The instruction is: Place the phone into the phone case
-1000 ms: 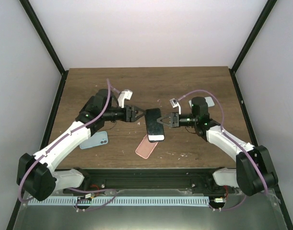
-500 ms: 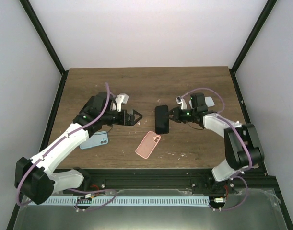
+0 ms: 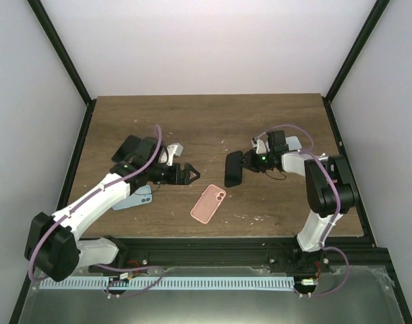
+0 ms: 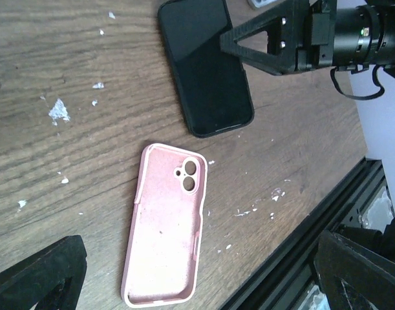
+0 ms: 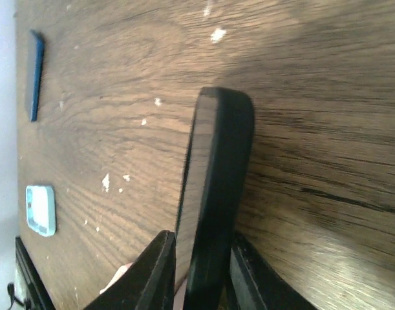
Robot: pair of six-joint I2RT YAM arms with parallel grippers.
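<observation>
The phone (image 3: 233, 169) is black and sits tilted at the table's middle right, with its screen (image 4: 203, 64) showing in the left wrist view. My right gripper (image 3: 247, 163) is shut on the phone's right end. In the right wrist view its fingers (image 5: 158, 271) flank the phone (image 5: 213, 194), which is seen edge-on. The pink phone case (image 3: 208, 204) lies open side up, just front-left of the phone. My left gripper (image 3: 192, 174) hangs open to the case's upper left and holds nothing. In the left wrist view the case (image 4: 165, 226) lies between its spread fingers (image 4: 42, 274).
An empty light blue phone case (image 3: 139, 197) lies partly under my left arm. A pale flat object (image 3: 294, 142) rests behind my right arm. A dark blue flat thing (image 5: 34, 74) lies at the far left. The table's front rail (image 3: 212, 246) runs close to the pink case.
My left gripper opened wider and moved down. My right gripper carried the phone right and lowered it near the table.
</observation>
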